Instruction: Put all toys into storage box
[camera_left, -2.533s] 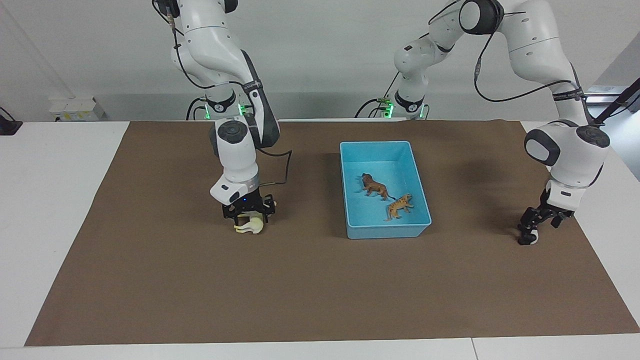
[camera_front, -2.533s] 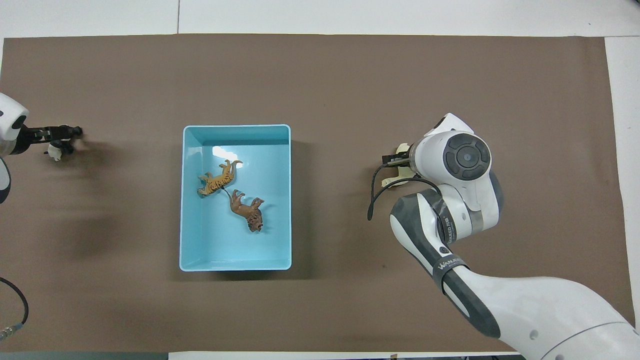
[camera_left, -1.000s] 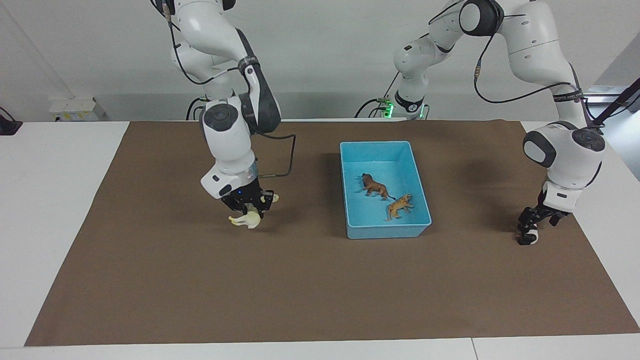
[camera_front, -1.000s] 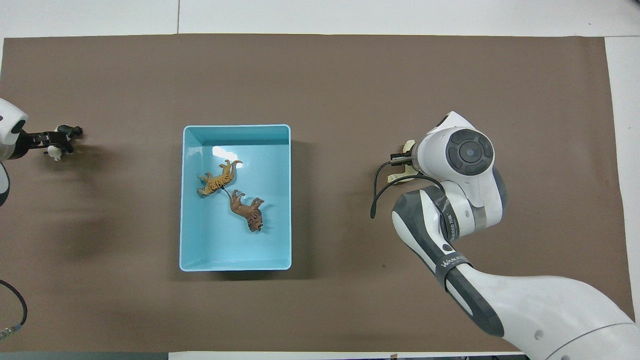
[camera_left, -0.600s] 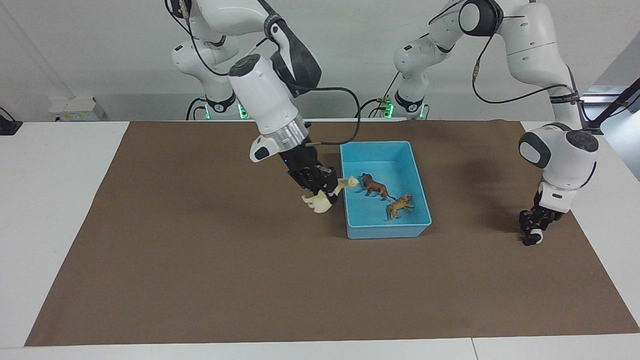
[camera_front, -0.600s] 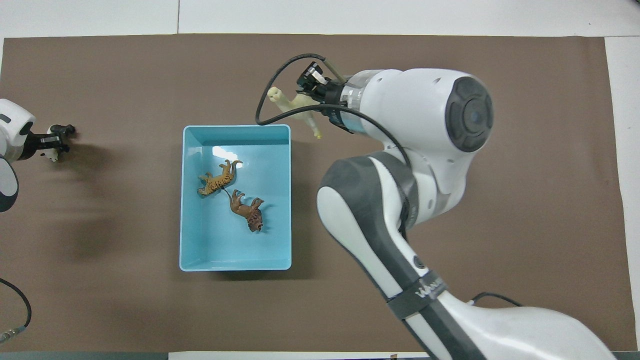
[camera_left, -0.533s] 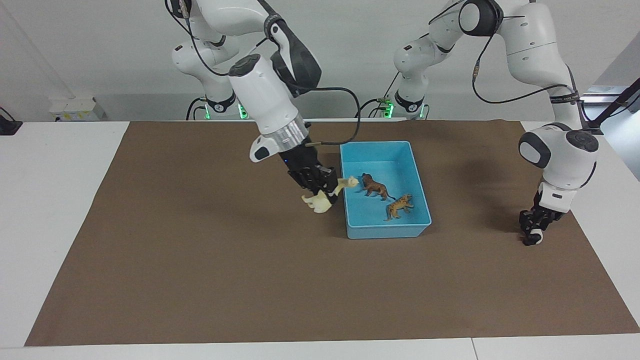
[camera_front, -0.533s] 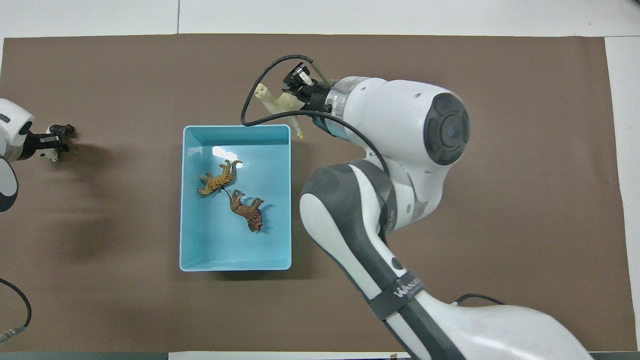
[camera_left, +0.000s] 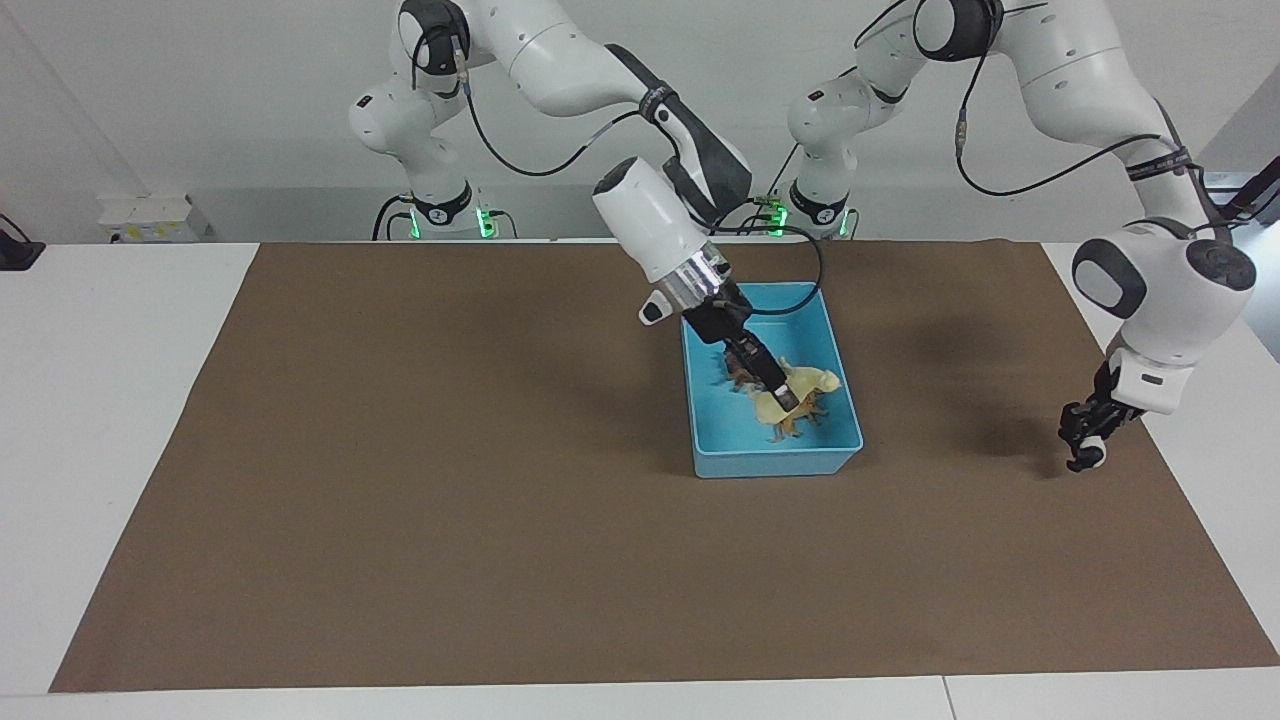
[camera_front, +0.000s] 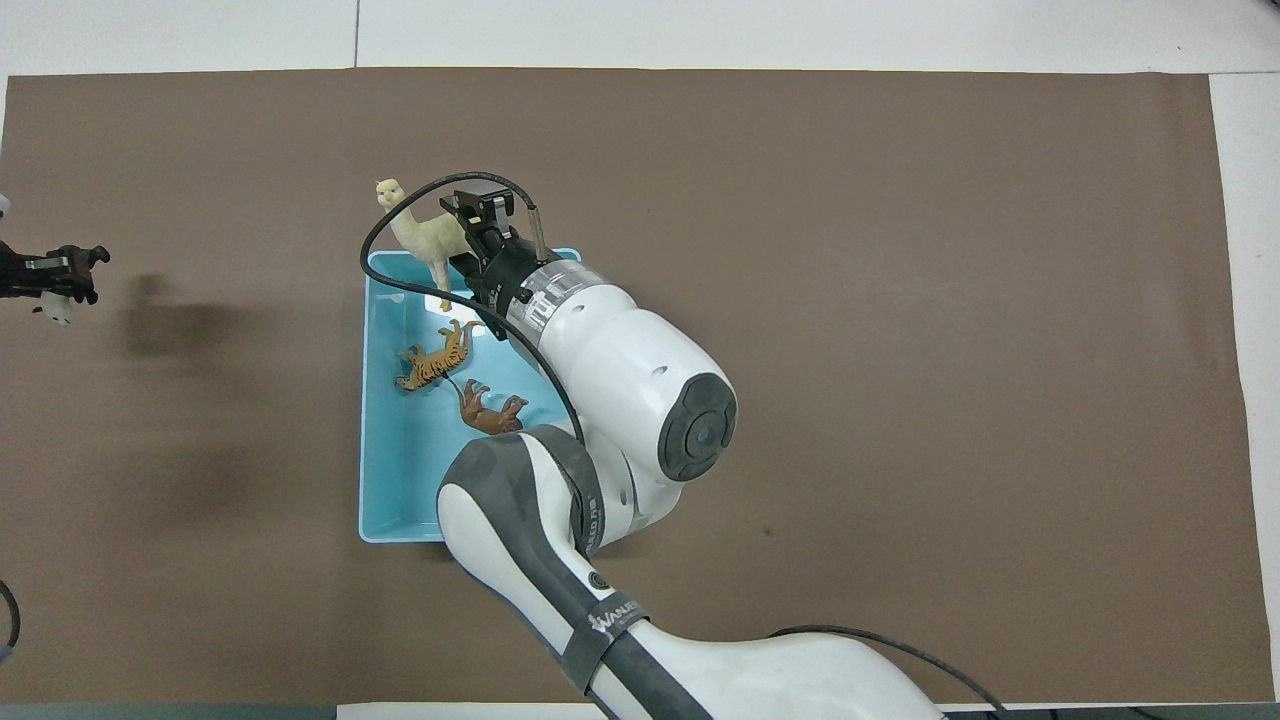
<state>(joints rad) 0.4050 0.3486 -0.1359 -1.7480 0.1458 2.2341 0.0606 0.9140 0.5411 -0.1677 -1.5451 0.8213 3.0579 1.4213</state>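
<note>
arms: glossy white shells, dark grey joint caps | cables: black, looped beside wrists | marking: grey band with white lettering | bases: green lights | end effector: black

Box (camera_left: 845, 395): light blue moulded plastic, smooth, with a faint sheen; a bright glare patch shows on its floor in the overhead view. Llama (camera_front: 425, 235): cream-white plastic, matt, in the opening right claw (camera_left: 785, 400). Tiger (camera_front: 432, 364) and lion (camera_front: 490, 412): hard plastic with painted, slightly glossy coats. Panda (camera_left: 1088, 456): black-and-white plastic, gripped by the left claw (camera_left: 1084, 444); its finish cannot be told. Mat (camera_left: 400, 520): brown, matt, paper-like sheet, flat and unwrinkled, covering most of the counter (camera_left: 100, 400), which is white, smooth and lightly reflective. Arm shells (camera_front: 640, 380): glossy white plastic with dark grey matt joints; claws black.
</note>
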